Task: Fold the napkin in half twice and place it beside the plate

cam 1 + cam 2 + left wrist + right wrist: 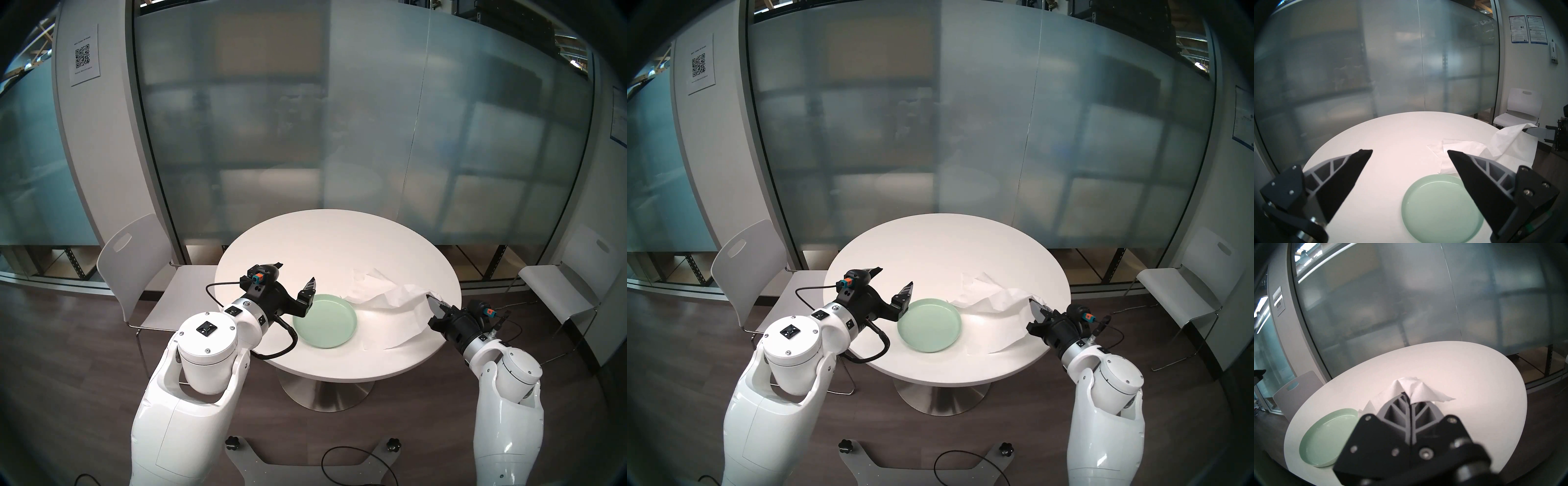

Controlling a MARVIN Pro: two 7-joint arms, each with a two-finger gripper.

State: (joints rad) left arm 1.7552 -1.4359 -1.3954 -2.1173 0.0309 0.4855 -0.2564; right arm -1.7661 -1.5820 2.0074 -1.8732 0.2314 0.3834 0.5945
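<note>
Right now the right pincer [431, 300] is clamped on the napkin [390, 298], its two fingers pressed together with a bunched fold of the white sheet caught between the tips; the right wrist view shows that pinch clearly [1409, 396]. From there the napkin [1412, 389] peaks up off the worktop [322, 244] and drapes away in both directions: one crumpled part trails toward the far side of the worktop, another hangs down toward the near right edge (it is plainly not folded flat yet). Its left margin lies just beside the plate [325, 321], at the plate's far right rim, though I cannot tell whether the two touch.

The plate sits on the near half of the worktop, left of the napkin, with nothing on it. The left pincer [293, 280] hangs over the worktop at the plate's left rim, its fingers spread wide apart and holding nothing; in the left wrist view [1409, 153] the plate [1437, 208] shows below and between them, toward the right finger.
</note>
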